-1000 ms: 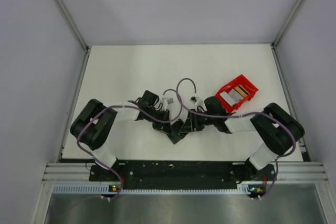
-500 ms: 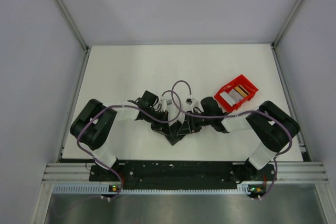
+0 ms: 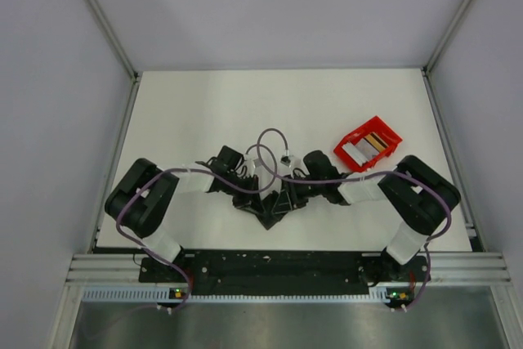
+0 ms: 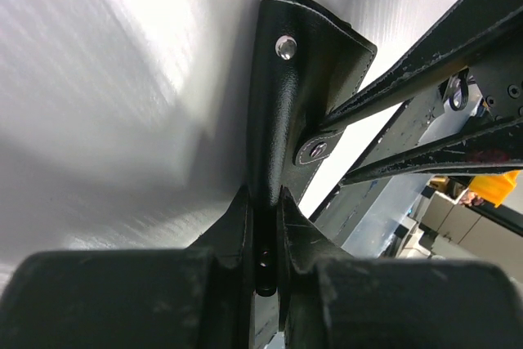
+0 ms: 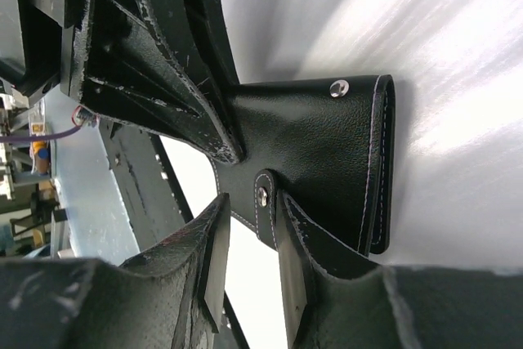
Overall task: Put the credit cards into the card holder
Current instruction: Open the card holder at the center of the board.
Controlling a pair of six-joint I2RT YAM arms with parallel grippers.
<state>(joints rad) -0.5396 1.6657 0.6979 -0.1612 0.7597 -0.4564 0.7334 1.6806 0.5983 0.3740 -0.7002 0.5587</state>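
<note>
The black card holder (image 3: 270,209) lies on the white table between both arms, closed, with its snap tab showing. My left gripper (image 3: 254,200) is shut on one edge of it; in the left wrist view the jaws (image 4: 263,202) pinch the holder (image 4: 288,96). My right gripper (image 3: 288,198) is open, and in the right wrist view its fingertips (image 5: 252,199) straddle the tab of the holder (image 5: 327,161) without squeezing it. The credit cards (image 3: 369,144), pale, tan and dark, lie in a red tray to the right.
The red shallow tray (image 3: 389,128) stands right of the right arm's wrist. Purple cables loop above both wrists. Grey walls enclose the table on three sides. The black arm-base rail runs along the near edge.
The right arm has moved left, away from the red tray and closer onto the card holder. The left gripper has kept its hold, and its arm has sunk slightly towards the near edge.
</note>
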